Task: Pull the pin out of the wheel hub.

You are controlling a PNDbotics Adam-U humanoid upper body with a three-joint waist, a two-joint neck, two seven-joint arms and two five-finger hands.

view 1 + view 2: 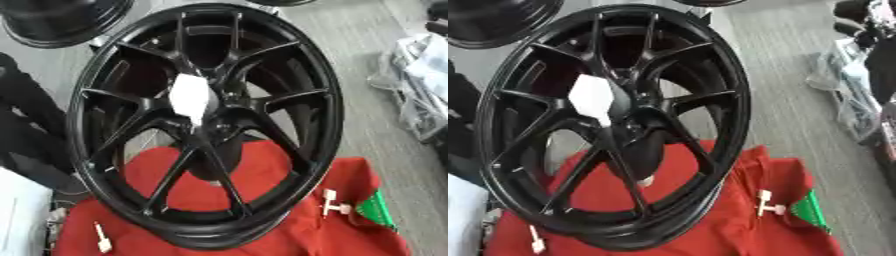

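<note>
Wheel hub [206, 125]: black, multi-spoke, lying nearly flat before me, its face turned up toward my head, its lower rim raised well above the red cloth [262, 220]. The axle line runs mostly upward; the rim's oval stretches from top to bottom of the view.

White piece at the hub centre [191, 97]: pale, roughly diamond-shaped, long axis running up and down with the narrow tip pointing down toward the lower spokes. It sits over the hub's middle where the spokes meet. I cannot tell whether this is the pin or a tag over the bore.

Small white pin-like item, right [330, 201]: lying on the red cloth just right of the lower rim, long axis close to upright in the view, with a short cross-piece jutting right.

Small white item, left [102, 237]: lying on the cloth near the lower left rim, long axis tilted slightly from upright.

Green object [378, 210]: at the cloth's right edge, near the right-hand white item.

Second black wheel [66, 20]: far upper left, well apart.

Clear plastic wrapping [420, 75]: on the grey floor at right.

My hands: neither shows in either view, so I cannot tell how their fingers stand.
</note>
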